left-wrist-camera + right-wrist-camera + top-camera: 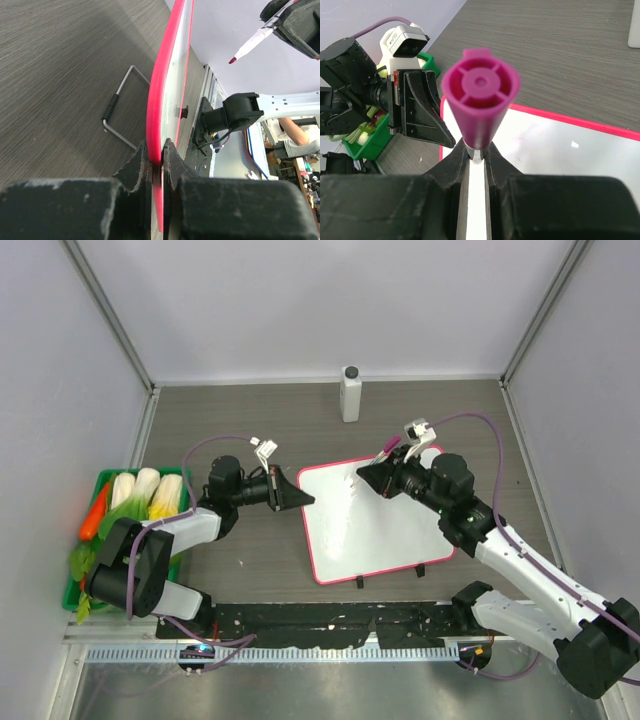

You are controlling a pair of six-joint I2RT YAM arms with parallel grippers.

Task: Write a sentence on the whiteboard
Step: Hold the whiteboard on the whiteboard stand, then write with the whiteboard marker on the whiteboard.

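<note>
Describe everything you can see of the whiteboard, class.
The whiteboard is a white rectangle with rounded corners, a thin pink-red frame and two black clip feet at its near edge. It sits skewed on the table; the left gripper is shut on its left edge. A marker held by the right gripper hovers above, not touching. No writing is legible.

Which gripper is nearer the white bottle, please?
Right. The right gripper is at the whiteboard's far edge, nearside of the bottle; the left gripper clamps its left edge, farther off.

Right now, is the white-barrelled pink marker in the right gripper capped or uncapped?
Uncapped: the marker shows a bare red tip, left wrist view.
</note>
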